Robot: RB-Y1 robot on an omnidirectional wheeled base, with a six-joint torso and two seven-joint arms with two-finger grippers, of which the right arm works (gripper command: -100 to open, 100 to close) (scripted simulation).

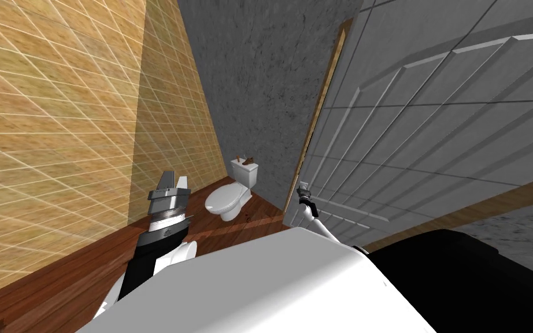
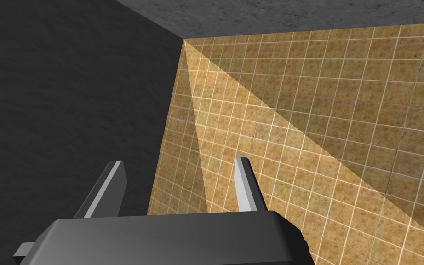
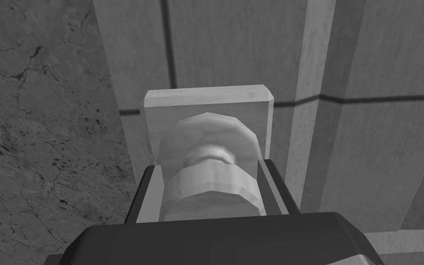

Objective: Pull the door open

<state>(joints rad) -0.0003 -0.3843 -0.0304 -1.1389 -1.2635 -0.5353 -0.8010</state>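
To my left runs a wall of tan square tiles point(image 1: 57, 115) with pale grout. It meets a rough grey wall point(image 1: 259, 87) ahead of me, and the 2 walls join in 1 corner. The floor point(image 1: 86, 266) is dark reddish wood planks. A white toilet point(image 1: 228, 199) stands on it, lid down, its tank against the grey wall. Small brown things point(image 1: 245, 160) lie on top of the tank. Overhead, the ceiling point(image 2: 298, 18) is near-black. A slanting band of brighter light point(image 2: 252, 119) crosses the tiles, and the tiles on either side of it are in shade.
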